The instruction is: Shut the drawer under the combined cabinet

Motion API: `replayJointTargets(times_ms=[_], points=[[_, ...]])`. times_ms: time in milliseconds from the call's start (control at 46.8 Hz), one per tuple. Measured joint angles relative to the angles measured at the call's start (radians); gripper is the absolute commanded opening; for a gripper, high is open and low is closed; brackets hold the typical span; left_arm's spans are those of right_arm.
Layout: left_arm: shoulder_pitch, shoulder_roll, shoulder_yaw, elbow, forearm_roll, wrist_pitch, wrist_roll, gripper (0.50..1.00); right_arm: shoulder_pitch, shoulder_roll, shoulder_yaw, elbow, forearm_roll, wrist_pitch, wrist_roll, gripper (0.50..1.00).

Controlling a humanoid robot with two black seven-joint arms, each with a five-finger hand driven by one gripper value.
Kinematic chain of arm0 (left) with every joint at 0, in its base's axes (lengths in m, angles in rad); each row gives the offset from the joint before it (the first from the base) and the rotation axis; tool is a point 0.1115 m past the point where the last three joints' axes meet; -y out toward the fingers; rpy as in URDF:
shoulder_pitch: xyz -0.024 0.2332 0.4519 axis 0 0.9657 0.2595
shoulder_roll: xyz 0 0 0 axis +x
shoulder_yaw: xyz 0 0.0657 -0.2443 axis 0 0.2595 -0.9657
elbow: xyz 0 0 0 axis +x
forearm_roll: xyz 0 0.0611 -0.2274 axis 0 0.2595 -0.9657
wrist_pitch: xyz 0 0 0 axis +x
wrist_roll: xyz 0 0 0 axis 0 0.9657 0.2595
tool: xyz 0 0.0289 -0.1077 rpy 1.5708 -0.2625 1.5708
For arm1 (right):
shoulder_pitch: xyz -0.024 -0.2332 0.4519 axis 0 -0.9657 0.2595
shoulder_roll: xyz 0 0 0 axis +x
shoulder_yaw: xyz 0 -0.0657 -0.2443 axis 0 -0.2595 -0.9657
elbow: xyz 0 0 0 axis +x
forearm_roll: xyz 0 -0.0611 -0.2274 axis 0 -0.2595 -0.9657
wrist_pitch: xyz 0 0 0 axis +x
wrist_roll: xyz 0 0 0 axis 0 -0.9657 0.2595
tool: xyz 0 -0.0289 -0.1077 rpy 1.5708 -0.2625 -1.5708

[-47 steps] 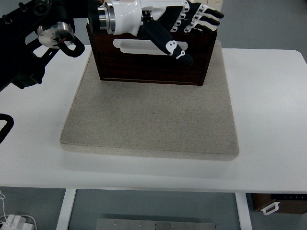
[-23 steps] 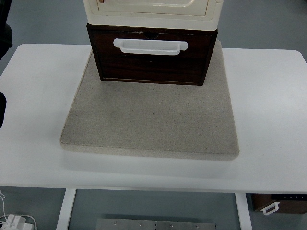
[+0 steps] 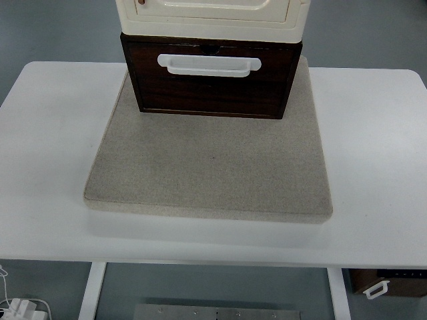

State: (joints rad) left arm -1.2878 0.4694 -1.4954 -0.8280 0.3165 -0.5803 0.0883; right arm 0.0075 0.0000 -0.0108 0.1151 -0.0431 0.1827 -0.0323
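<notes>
The combined cabinet stands at the back of a beige mat. Its cream upper unit sits on a dark brown lower drawer with a white handle. The drawer front lines up close under the cream unit's front edge and looks pushed in. No robot hand or arm shows in the top view.
The mat lies on a white table. Below the table's front edge, a dark box with a white handle sits on the floor at the right, and a white plug with cables at the left.
One second ago the left arm reached across the cabinet's top with its hand over the drawer. It drew back off the left edge and is now gone from view.
</notes>
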Motion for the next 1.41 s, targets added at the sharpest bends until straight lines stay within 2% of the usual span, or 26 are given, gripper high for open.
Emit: replayJointTargets(times_ms=[384,470,641,769,940,1410], points=[[-0.061,0.003,0.011,0.408,-0.021,0.016,-0.041,1.000,0.000,0.000,0.002,0.000,0.000,0.000,0.000,0.952],[-0.059,-0.001,0.026,0.462,-0.021,0.025,-0.041,1.000,0.000,0.000,0.005,0.000,0.000,0.000,0.000,0.952],[-0.030,-0.024,0.045,0.518,-0.045,0.066,-0.041,1.000,0.000,0.000,0.007,0.000,0.000,0.001,0.000,0.952],[-0.001,-0.062,0.047,0.533,-0.082,0.147,-0.041,1.000,0.001,0.000,0.008,0.000,0.000,0.000,0.000,0.952],[0.056,-0.121,0.047,0.535,-0.128,0.220,-0.041,1.000,0.001,0.000,0.008,0.000,0.000,0.000,0.000,0.952],[0.147,-0.236,0.047,0.628,-0.254,0.243,-0.069,1.000,0.000,0.000,0.010,0.000,0.000,0.000,0.000,0.952]])
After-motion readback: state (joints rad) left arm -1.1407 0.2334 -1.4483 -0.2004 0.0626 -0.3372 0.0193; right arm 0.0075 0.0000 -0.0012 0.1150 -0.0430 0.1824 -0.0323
